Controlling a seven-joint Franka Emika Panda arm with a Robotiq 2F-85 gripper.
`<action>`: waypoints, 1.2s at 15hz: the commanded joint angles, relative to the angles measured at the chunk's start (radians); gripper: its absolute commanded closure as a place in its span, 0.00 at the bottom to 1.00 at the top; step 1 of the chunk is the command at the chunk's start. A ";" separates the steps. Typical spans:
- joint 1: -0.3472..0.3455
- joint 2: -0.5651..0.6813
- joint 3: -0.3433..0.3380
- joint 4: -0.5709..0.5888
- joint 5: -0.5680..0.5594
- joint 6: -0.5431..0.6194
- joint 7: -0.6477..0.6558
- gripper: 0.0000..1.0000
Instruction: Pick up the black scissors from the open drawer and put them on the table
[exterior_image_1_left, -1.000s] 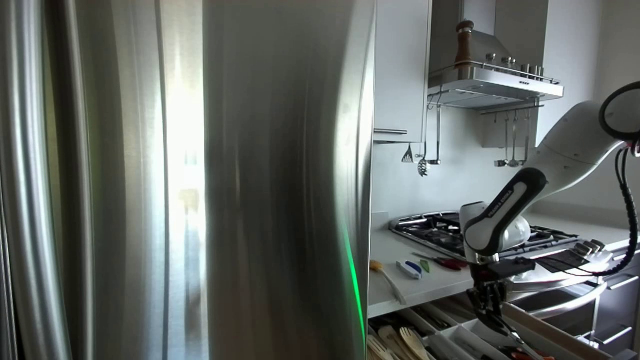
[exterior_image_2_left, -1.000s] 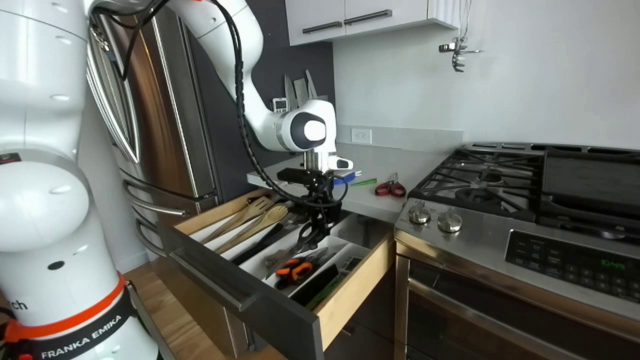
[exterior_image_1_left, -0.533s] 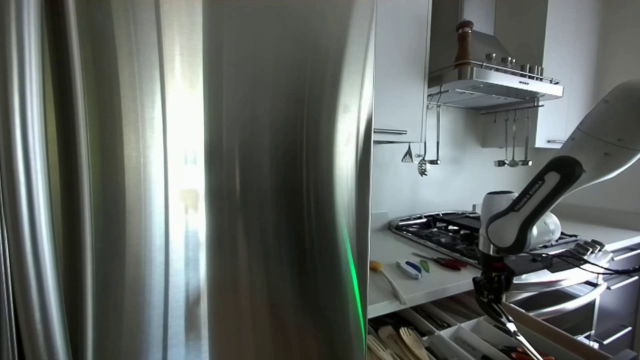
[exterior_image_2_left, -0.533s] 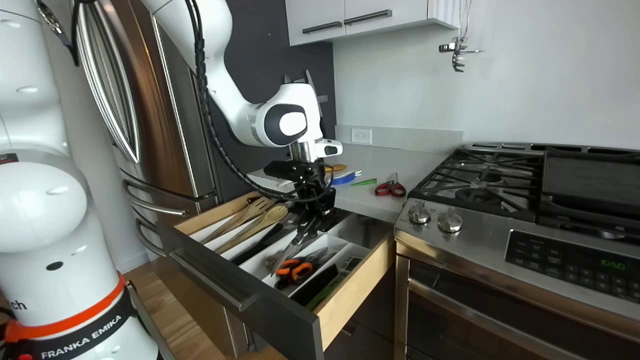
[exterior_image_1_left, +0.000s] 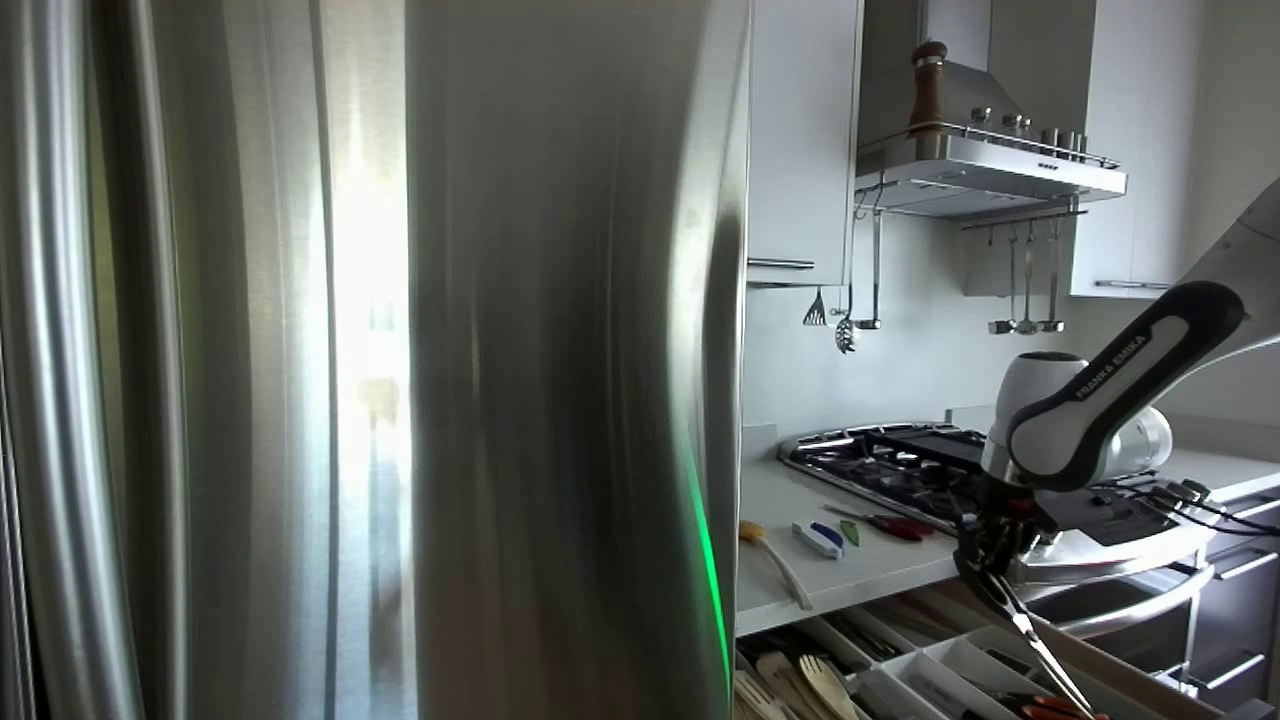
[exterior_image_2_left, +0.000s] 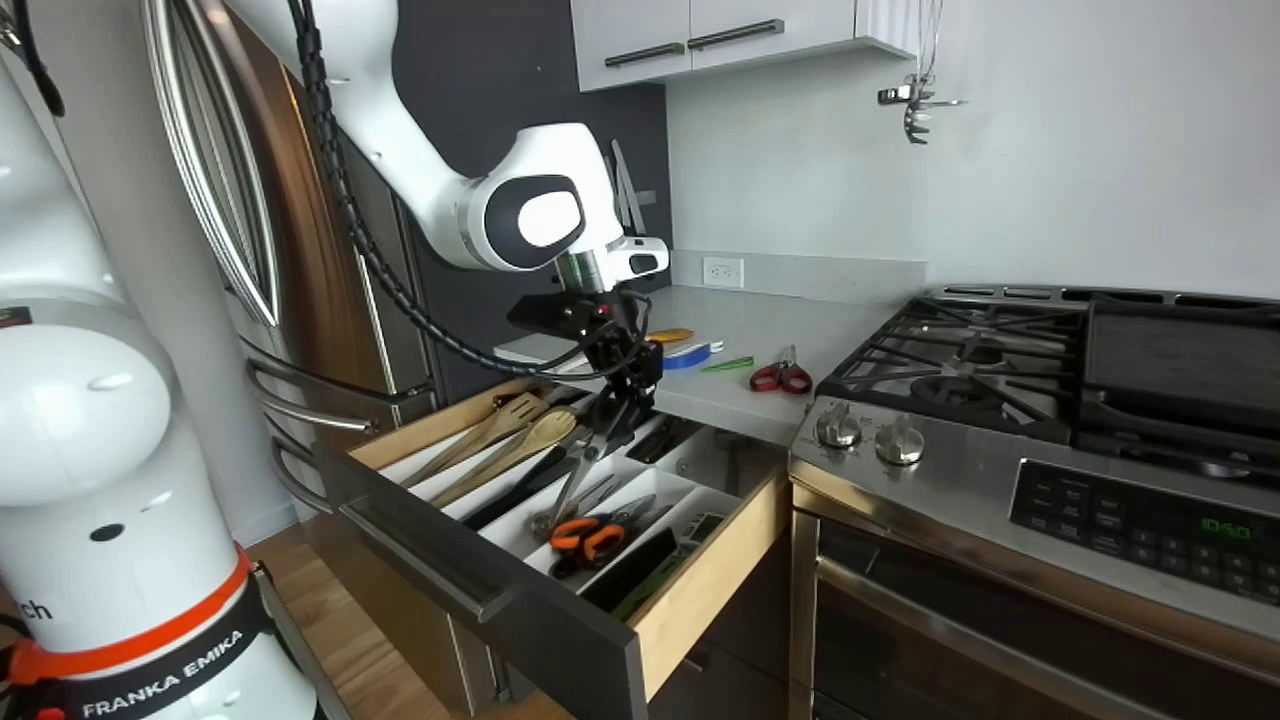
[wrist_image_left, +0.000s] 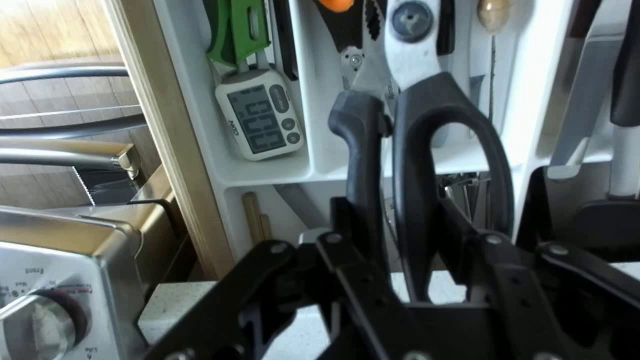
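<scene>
The gripper (wrist_image_left: 395, 220) is clamped on the handles of the black scissors (wrist_image_left: 412, 150), blades angled down over the open drawer (exterior_image_2_left: 710, 585). The white worktop (exterior_image_2_left: 780, 320) bears red-handled scissors (exterior_image_2_left: 782, 378) and adjoins a stainless-steel gas range (exterior_image_2_left: 960, 490).

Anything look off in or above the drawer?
No spill or damage shows. Slightly out of place: a digital timer in the open drawer, among utensils. The black scissors hang slanted from the jaws, not straight down.

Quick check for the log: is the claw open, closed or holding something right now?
Claw: holding the black scissors by their handles, over the open drawer.
</scene>
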 joint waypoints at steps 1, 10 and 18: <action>-0.015 -0.112 0.018 -0.043 -0.004 -0.007 -0.015 0.80; 0.004 -0.168 0.065 0.131 0.000 -0.196 -0.021 0.80; 0.045 -0.049 0.145 0.458 -0.011 -0.447 -0.017 0.80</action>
